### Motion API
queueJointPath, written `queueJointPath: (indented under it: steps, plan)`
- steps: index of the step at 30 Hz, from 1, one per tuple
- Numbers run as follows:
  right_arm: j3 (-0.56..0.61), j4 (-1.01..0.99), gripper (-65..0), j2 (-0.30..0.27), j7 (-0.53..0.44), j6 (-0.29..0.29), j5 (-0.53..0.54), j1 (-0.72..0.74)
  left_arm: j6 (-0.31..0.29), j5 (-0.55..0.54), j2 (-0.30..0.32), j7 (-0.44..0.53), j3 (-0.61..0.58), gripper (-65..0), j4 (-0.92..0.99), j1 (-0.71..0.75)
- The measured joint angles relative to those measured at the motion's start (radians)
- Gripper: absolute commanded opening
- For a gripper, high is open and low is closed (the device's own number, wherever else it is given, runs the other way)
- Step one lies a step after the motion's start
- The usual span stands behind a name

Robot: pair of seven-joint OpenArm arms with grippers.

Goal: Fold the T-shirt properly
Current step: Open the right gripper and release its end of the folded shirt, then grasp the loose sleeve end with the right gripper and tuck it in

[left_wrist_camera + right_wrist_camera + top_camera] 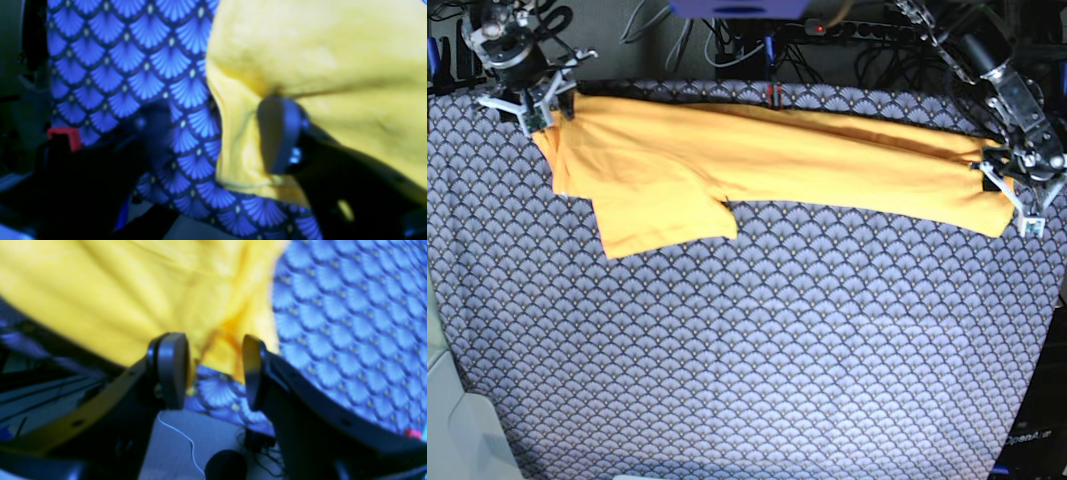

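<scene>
In the wrist views the gripper fingers fill the foreground. The right gripper (215, 370) stands with its two fingers (171, 368) parted, a clear gap between them; a hanging corner of the shirt (133, 300) dips into that gap but neither finger presses it. Behind and to the left of this gripper the shirt spreads away, and to its right lies the patterned cloth (350, 340) covering the bench.

In the base view, going left to right: the right gripper (535, 100) sits at the shirt's (757, 160) left end, the shirt stretches as a long folded band across the far part of the cloth (747, 340), one sleeve flap jutting toward the near side, and the left gripper (1017, 195) sits at the right end.

The left gripper (213, 133) is spread wide: one finger (278, 133) rests against the shirt (333, 66), the other stands well apart over the cloth (133, 50).
</scene>
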State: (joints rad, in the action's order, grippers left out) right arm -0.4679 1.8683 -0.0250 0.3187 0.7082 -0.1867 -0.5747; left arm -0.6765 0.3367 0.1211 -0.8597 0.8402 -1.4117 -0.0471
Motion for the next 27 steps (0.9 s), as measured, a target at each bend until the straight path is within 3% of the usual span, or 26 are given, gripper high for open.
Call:
queueJointPath:
  steps: [7,17,19,24,27]
  plan:
    - [-0.138,0.031,-35.9,-0.032,0.004,-0.005,0.109,0.053,-0.001,0.002,-0.016,-0.004,0.0,-19.2,-0.035,0.021]
    - [-0.172,0.032,-35.9,-0.057,0.03,0.001,0.121,0.169,0.0,-0.007,-0.017,-0.037,0.0,-18.9,-0.033,0.018]
    - [-0.137,0.032,-35.9,-0.061,0.104,-0.005,0.117,0.24,-0.001,-0.008,-0.016,-0.038,0.001,-18.9,-0.033,0.018]
    - [0.07,-0.003,-35.9,-0.14,0.361,-0.004,0.108,0.438,-0.001,-0.005,-0.017,-0.045,0.0,-18.8,-0.034,0.016]
    - [0.164,-0.048,-35.9,-0.143,0.469,-0.003,0.109,0.533,-0.001,-0.006,-0.017,-0.045,0.0,-18.8,-0.033,0.015]
